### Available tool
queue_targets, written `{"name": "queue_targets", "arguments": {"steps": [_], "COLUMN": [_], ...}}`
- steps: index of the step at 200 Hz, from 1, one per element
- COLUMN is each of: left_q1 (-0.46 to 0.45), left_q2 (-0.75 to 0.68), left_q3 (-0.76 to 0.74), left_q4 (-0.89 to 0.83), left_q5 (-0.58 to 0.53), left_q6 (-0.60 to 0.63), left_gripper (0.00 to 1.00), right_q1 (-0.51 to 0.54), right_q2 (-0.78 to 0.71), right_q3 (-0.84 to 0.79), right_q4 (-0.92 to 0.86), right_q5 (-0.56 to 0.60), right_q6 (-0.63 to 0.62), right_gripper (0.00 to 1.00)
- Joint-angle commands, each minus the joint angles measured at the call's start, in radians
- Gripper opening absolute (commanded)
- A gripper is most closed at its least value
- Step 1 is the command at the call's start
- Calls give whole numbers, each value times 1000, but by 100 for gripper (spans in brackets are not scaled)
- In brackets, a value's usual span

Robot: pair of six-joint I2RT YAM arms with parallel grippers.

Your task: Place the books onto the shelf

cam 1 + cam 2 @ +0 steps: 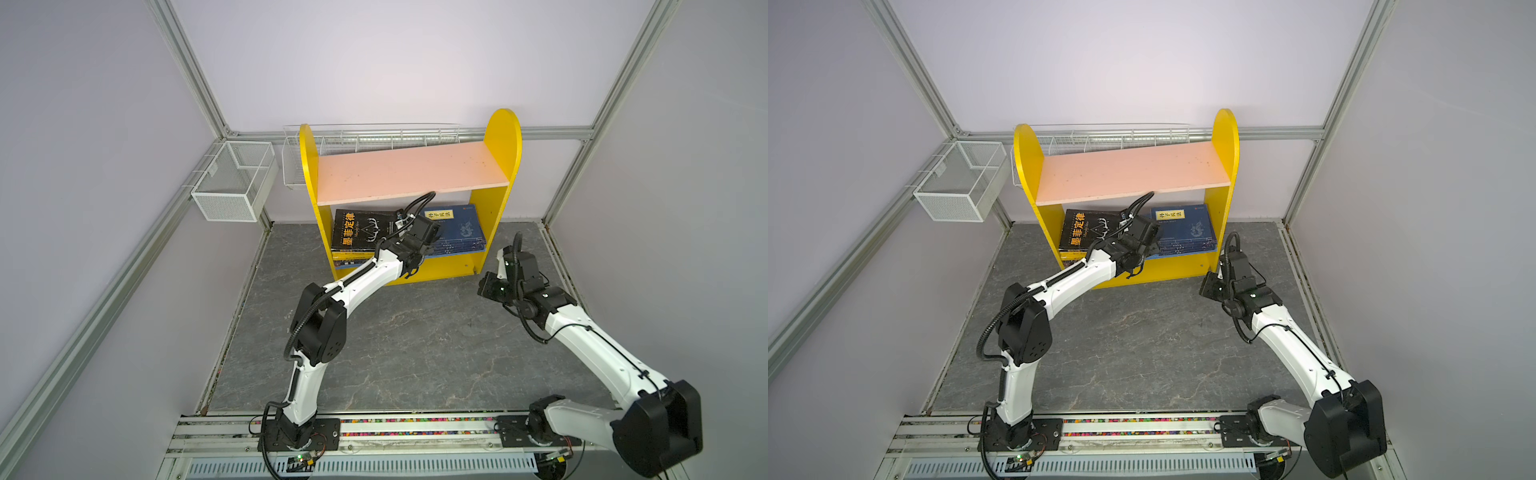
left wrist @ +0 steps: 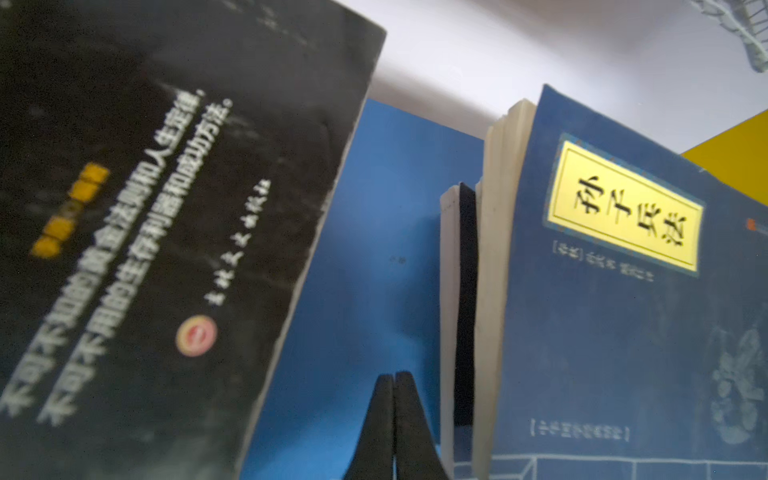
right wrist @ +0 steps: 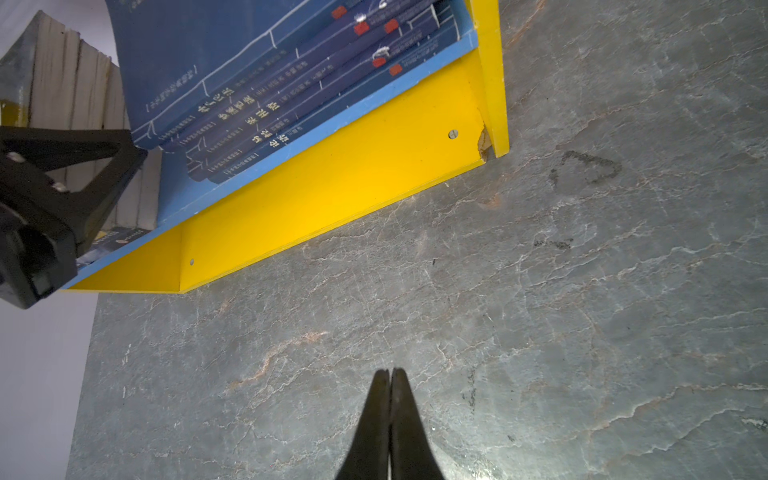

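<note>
Navy paperbacks (image 1: 455,228) lie stacked flat on the blue lower board (image 2: 365,249) of the shelf (image 1: 503,137), long axis along the board, spines facing front, with a black-topped stack (image 1: 361,228) beside them. Left gripper (image 2: 394,376) sits between the stacks, fingers pressed together; right gripper (image 3: 390,370), equally closed on nothing, hangs over the stone tabletop (image 3: 540,332) near the shelf.

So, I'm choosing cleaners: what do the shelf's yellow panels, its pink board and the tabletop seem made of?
Yellow panels: likely painted fibreboard, smooth semi-gloss; a chipped corner shows a pale core.
Pink board: matte, faintly speckled; painted board or foam, unclear.
Tabletop: grey veined stone look; possibly printed laminate.
</note>
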Motion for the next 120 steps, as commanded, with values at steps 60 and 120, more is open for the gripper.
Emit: {"name": "queue_targets", "arguments": {"steps": [60,120], "left_q1": [23,23], "left_q2": [59,149], "left_q3": [67,195], "left_q4": [-34,-96], "left_q5": [34,30], "left_q6": [-1,27], "left_gripper": [0,0], "right_q1": [-15,-26], "right_q2": [-21,-34], "right_q3": [-15,-19], "right_q4": [6,-5], "right_q5": [-16,-14], "right_q6": [9,3], "right_gripper": [6,6]}}
